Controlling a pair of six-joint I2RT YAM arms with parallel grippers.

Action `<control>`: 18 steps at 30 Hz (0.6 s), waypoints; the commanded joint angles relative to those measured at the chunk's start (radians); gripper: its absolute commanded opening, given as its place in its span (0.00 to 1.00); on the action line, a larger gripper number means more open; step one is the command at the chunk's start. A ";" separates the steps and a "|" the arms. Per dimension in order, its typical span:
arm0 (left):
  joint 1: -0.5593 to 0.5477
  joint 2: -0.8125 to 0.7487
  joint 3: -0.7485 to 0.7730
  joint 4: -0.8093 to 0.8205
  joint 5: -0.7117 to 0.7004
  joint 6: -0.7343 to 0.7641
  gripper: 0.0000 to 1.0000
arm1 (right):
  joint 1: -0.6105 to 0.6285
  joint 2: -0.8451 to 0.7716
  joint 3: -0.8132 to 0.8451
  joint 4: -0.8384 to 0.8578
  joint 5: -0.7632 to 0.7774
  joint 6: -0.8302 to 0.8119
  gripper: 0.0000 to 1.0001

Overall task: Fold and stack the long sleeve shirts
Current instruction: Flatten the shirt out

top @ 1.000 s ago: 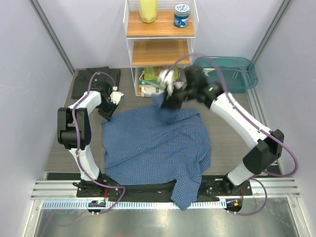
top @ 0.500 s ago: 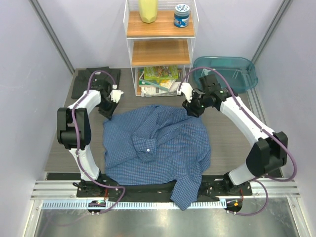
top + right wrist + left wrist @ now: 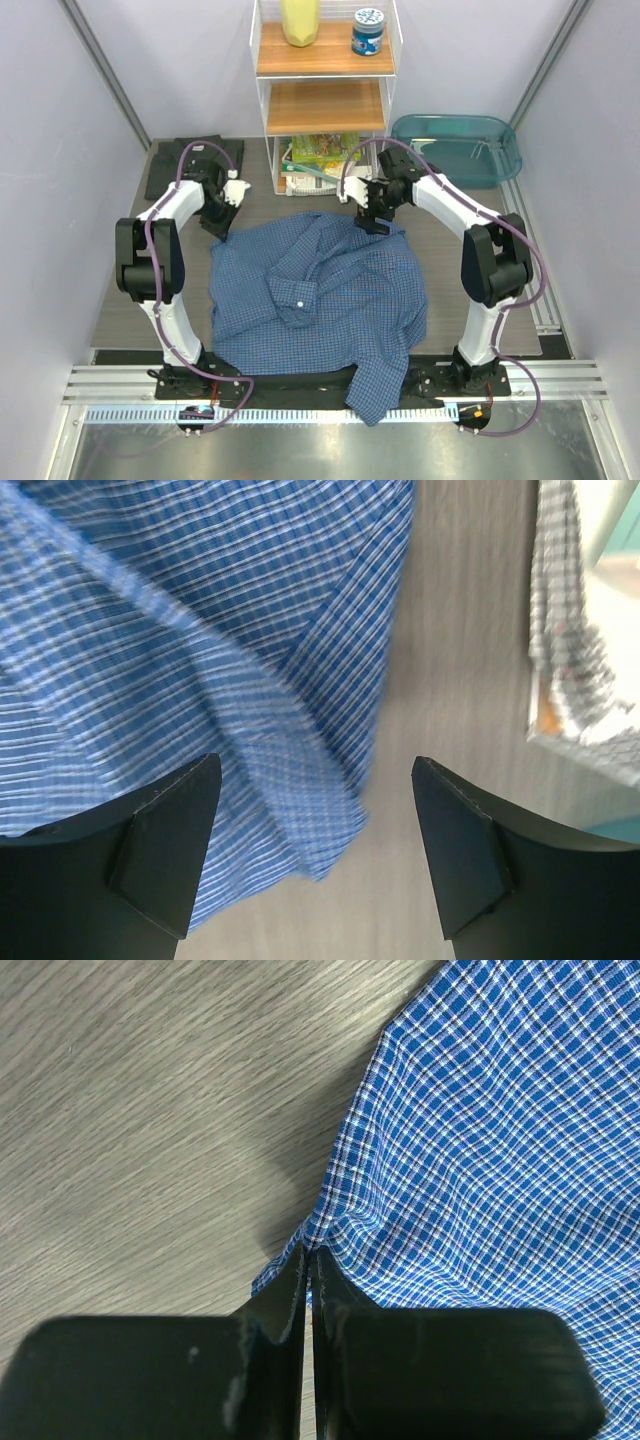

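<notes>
The blue checked long sleeve shirt (image 3: 330, 300) lies spread across the middle of the table, with a collar and sleeve fold lying on top of it and one sleeve hanging over the near edge. My left gripper (image 3: 216, 226) is shut on its far left edge; in the left wrist view the cloth (image 3: 480, 1140) puckers at the meeting fingertips (image 3: 308, 1252). Over the shirt's far right corner (image 3: 330, 830) my right gripper (image 3: 315, 765) (image 3: 372, 218) hangs open and holds nothing. The dark charcoal shirt (image 3: 190, 162) lies folded at the back left.
A white wire shelf unit (image 3: 322, 100) stands at the back centre, with packets on its lowest level. A teal plastic tub (image 3: 462, 145) sits at the back right. Grey walls close in both sides.
The right gripper has let go of the lifted shirt part, which dropped onto the shirt. It then opened wide and moved to the far right corner. The left arm held still.
</notes>
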 commanded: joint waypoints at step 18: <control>0.013 -0.027 -0.007 -0.008 0.001 0.027 0.00 | 0.078 0.211 0.257 -0.275 -0.024 -0.262 0.43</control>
